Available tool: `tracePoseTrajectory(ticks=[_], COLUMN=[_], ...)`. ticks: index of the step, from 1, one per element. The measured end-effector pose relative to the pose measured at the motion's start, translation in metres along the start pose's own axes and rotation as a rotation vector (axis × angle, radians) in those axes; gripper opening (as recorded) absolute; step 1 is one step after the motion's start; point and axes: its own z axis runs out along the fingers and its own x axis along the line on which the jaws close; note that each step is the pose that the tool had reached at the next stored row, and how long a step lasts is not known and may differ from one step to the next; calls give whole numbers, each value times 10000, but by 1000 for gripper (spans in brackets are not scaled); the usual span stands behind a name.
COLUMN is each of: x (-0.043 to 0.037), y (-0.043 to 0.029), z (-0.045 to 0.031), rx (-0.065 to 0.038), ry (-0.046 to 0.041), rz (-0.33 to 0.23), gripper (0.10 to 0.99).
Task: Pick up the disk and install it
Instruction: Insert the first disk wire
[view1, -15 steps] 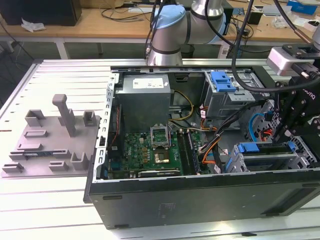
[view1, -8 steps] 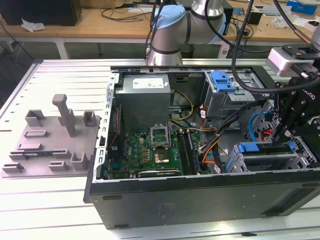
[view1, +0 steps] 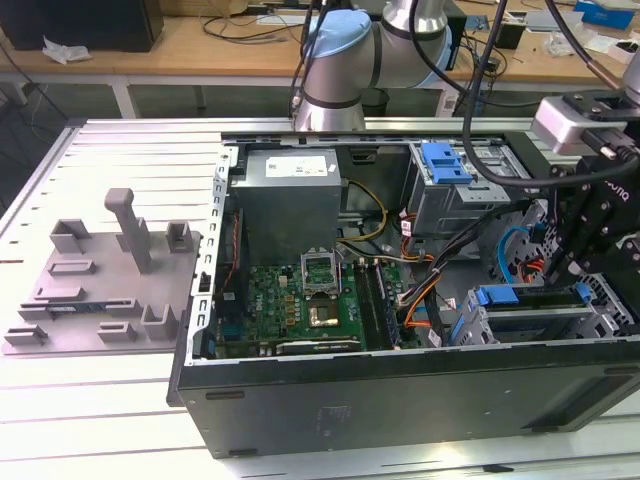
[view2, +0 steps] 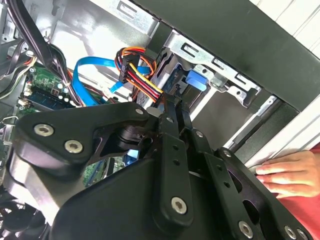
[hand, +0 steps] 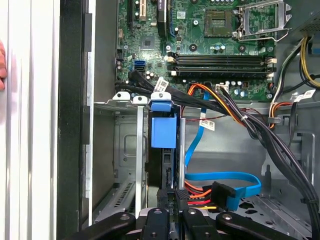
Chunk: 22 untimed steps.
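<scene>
The disk (hand: 163, 150) stands on edge in a slot of the metal drive cage (hand: 125, 150) at the case's front corner, with its blue side rail facing the first wrist view. In the second wrist view the disk (view2: 172, 70) shows behind a blue tab. My gripper (hand: 173, 194) sits at the disk's near end, with the fingers (hand: 166, 196) drawn together. I cannot tell whether the tips touch the disk. In the exterior view the gripper (view1: 565, 262) hangs over the cage (view1: 530, 322) on the exterior view's right.
Black, orange and blue cables (hand: 220, 107) run beside the cage, close to the fingers. The motherboard (view1: 300, 300) fills part of the case floor. A blue latch (view1: 445, 162) sits on the far bay. A grey holder (view1: 110, 270) lies outside the case. A person's hand (view2: 285, 172) rests by the case.
</scene>
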Motion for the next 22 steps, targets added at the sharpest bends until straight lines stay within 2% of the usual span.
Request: tracePoseTrajectory(ticks=[22], x=[3], y=[-5], z=[45], rx=[0], ry=[1], rz=[1], gripper=[169])
